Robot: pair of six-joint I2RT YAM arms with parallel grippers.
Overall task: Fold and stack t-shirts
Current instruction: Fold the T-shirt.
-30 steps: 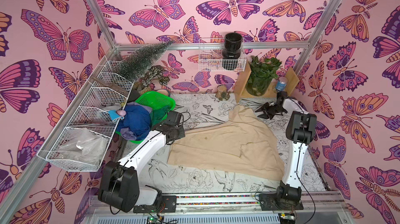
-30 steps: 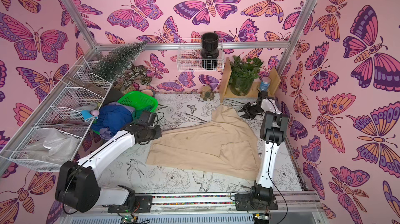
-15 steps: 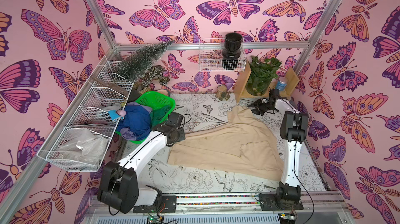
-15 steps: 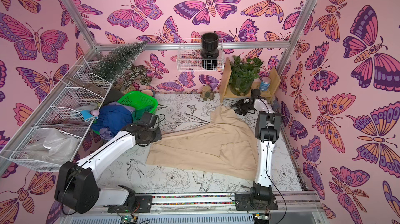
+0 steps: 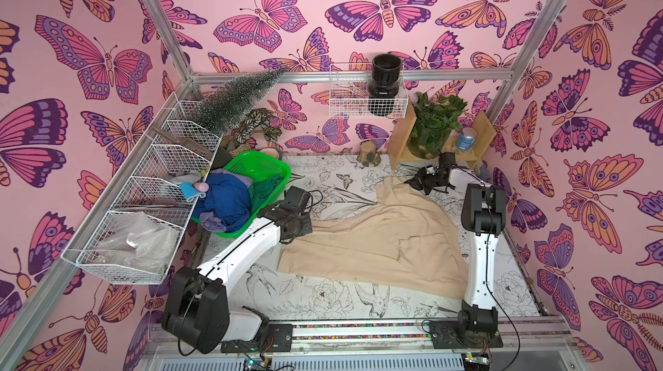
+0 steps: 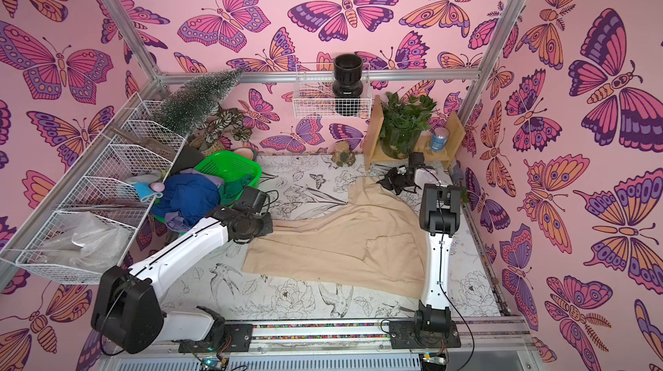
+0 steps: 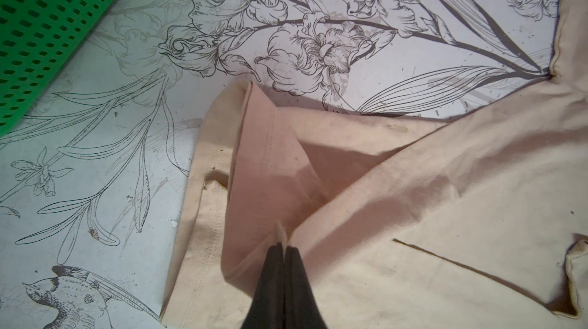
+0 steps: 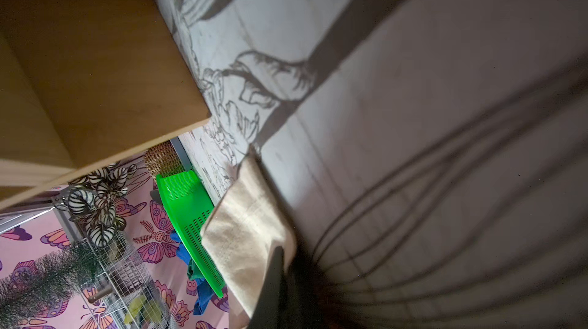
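A beige t-shirt [image 5: 376, 240] [image 6: 341, 243] lies spread across the table's middle. My left gripper [image 7: 284, 247] is shut on its edge at the left side, and the cloth rises in a peak to the jaws. My right gripper [image 5: 412, 182] [image 8: 281, 252] is at the shirt's far corner, low by the wooden shelf, shut on a flap of beige cloth [image 8: 245, 232]. A royal blue t-shirt [image 5: 224, 200], a dark green one [image 5: 267, 188] and a lavender one [image 5: 215, 224] are heaped in the green basket [image 5: 258, 166].
The wooden shelf [image 5: 398, 136] with a potted plant [image 5: 434, 121] and a blue can [image 5: 466, 138] stands right behind my right gripper. A small stump [image 5: 369, 152] sits at the back. Wire baskets [image 5: 143, 208] line the left wall. The green basket [image 7: 38, 25] is close to my left gripper.
My right gripper has moved left along the back of the table to the shirt's far corner and closed on the cloth. The left arm has moved slightly to the right.
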